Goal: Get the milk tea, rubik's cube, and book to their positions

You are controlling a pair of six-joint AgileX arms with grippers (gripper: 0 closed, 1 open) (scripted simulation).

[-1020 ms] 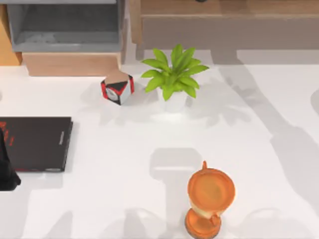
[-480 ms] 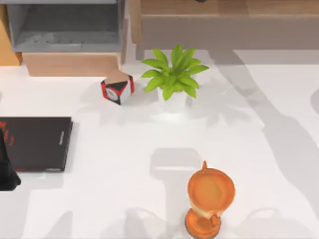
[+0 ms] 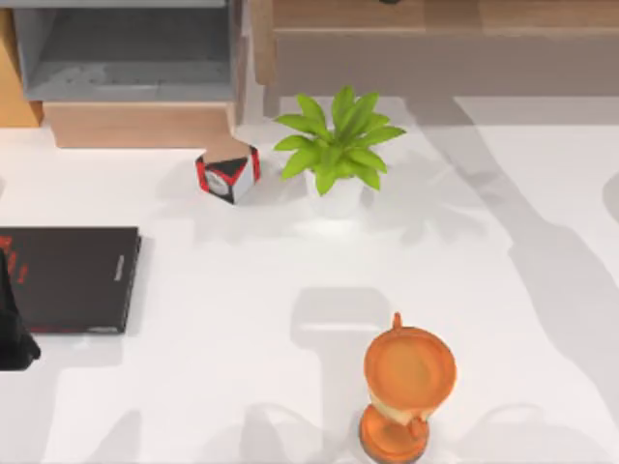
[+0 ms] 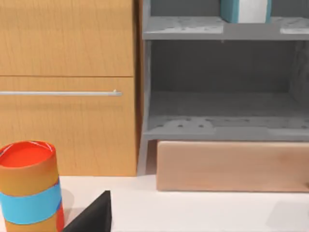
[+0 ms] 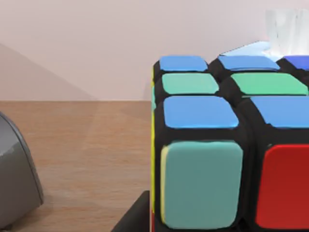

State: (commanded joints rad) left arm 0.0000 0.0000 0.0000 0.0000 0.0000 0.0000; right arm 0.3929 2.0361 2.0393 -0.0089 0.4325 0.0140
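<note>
Rubik's cube sits right at the right wrist cam, on a brown wood surface; blue and green stickers on top, teal and red on the near face, yellow along one edge. A dark finger tip of the right gripper pokes in just beside the cube's lower edge; can't tell if the jaws are apart or clamped. A grey rounded object sits on the same wood, apart from the cube. A pale translucent thing shows behind the cube.

Left arm is a dark shape at the table's left edge in top view, overlapping the black slab w/ red marks. Left wrist cam: one dark finger tip low over the white table; open or closed, can't tell. Near it stands an orange cup w/ blue band and red top. Beyond: wood cabinet w/ a metal handle, and a grey shelf unit; the book, light-blue w/ white page edges, stands on the upper shelf.

Top view also: red-black-white box just left of a potted plant, and an orange hourglass-shaped object near the front edge.
</note>
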